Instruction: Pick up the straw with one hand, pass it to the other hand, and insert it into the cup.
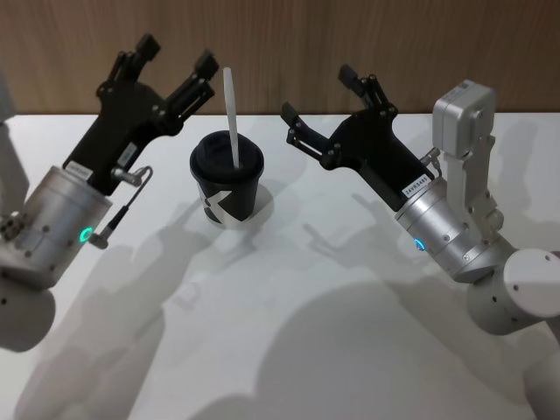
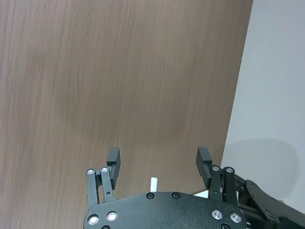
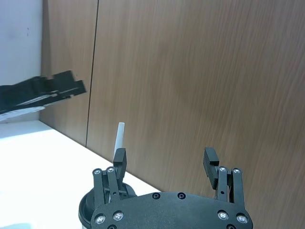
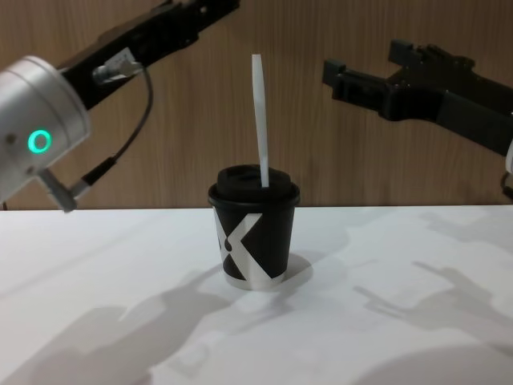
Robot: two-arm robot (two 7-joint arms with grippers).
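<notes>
Two end effectors, our left end effector (image 1: 173,66) and right end effector (image 1: 320,103), hang spread apart, flanking the straw (image 1: 232,118) standing in the cup (image 1: 227,182) between them.

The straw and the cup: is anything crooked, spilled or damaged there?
Nothing stands out. The straw stands in the lid of the cup, nearly upright with a slight lean. The cup is upright on the table, with no spill visible.

Straw (image 1: 232,118) upright in the cup (image 1: 227,180) on the table (image 1: 289,315), between left gripper (image 1: 175,63) and right gripper (image 1: 319,96).
</notes>
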